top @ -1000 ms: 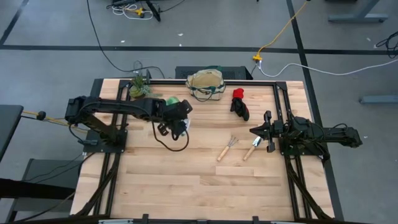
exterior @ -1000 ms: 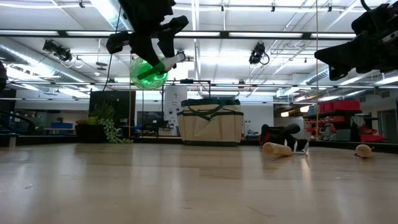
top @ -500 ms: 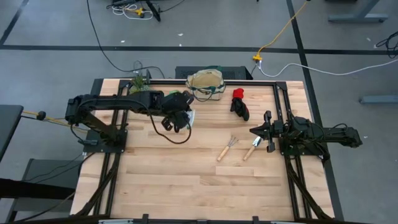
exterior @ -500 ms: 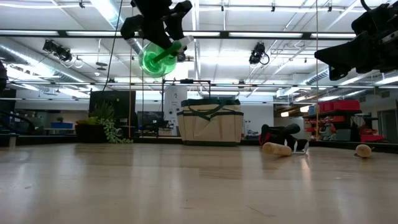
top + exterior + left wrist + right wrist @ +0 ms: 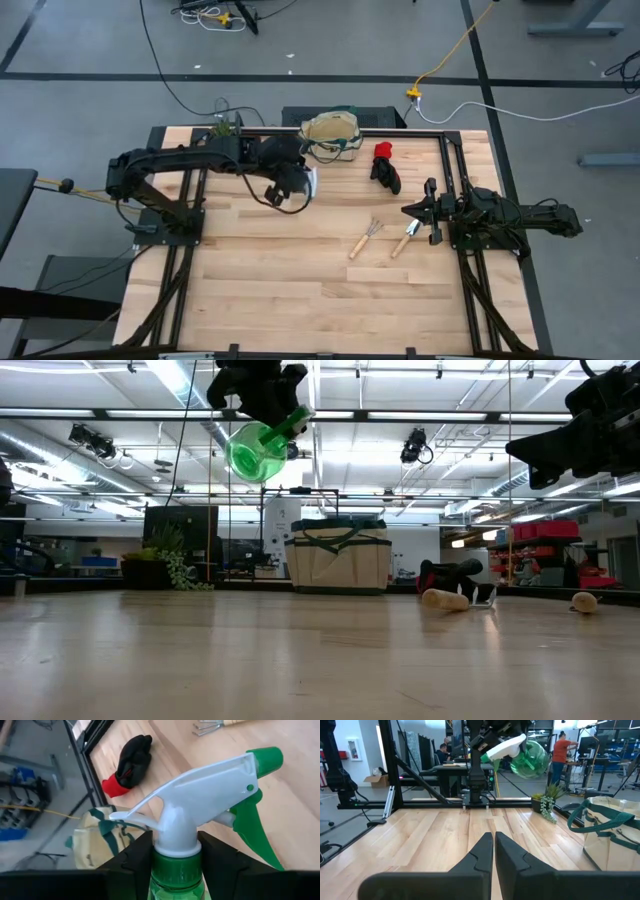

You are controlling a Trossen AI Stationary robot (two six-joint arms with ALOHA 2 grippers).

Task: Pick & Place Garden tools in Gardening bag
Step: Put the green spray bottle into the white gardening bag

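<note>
The spray bottle (image 5: 200,835) — a round, see-through green body with a white head and green trigger — is hanging high in the upper left of the low view, clamped at the neck by the left gripper (image 5: 290,180). From above, the arm is hiding most of the bottle. It is now sitting closer to the bag (image 5: 330,135) than a second ago. The right gripper (image 5: 415,210) is waiting at the right of the high view, fingers pressed together, near the trowel (image 5: 405,238) and rake (image 5: 364,238) — the glove (image 5: 385,168) is lying beside the bag.
</note>
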